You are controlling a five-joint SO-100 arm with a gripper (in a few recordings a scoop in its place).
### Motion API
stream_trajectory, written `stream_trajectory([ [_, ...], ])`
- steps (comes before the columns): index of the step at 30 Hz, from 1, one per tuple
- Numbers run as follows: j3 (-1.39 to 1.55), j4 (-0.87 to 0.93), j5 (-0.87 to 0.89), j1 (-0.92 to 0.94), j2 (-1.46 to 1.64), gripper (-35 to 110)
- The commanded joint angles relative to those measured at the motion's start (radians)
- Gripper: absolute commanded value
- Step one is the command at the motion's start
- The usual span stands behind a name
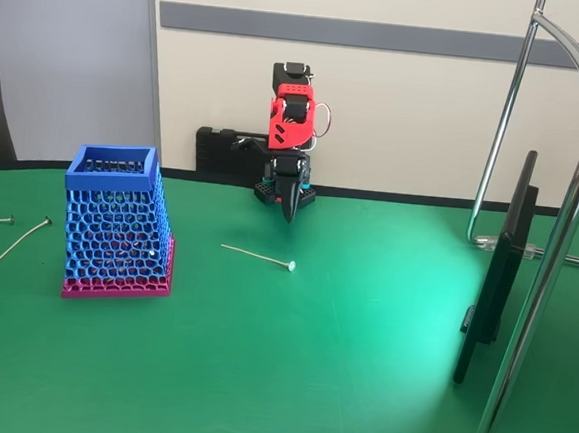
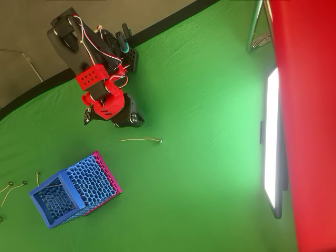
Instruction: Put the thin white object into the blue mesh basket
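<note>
The stick (image 1: 257, 256) lies flat on the green bench (image 1: 338, 361), on open cloth between the basket (image 1: 116, 225) and the arm's base, apart from both. The jaws (image 1: 289, 208) hang point-down near the bench's back edge, behind the stick; I cannot tell their opening. Spare sticks (image 1: 22, 240) lie beyond the basket, near the left edge.

surface (image 1: 339, 351): matt green cloth, faint creases | blue mesh basket (image 1: 116, 225): matt plastic honeycomb, solid rim, magenta base | thin white object (image 1: 256, 257): smooth, pale | arm (image 1: 291, 116): red and black plastic | stand tubes (image 1: 572, 199): glossy chromed metal
</note>
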Motion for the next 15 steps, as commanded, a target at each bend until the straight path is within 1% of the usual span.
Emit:
stream_trajectory([
  [1,-0.094,0.014,0.063,-0.015,-0.103,6],
  [8,-0.199,0.032,0.206,-0.032,-0.267,11],
  [15,-0.319,0.043,0.305,-0.044,-0.433,12],
])
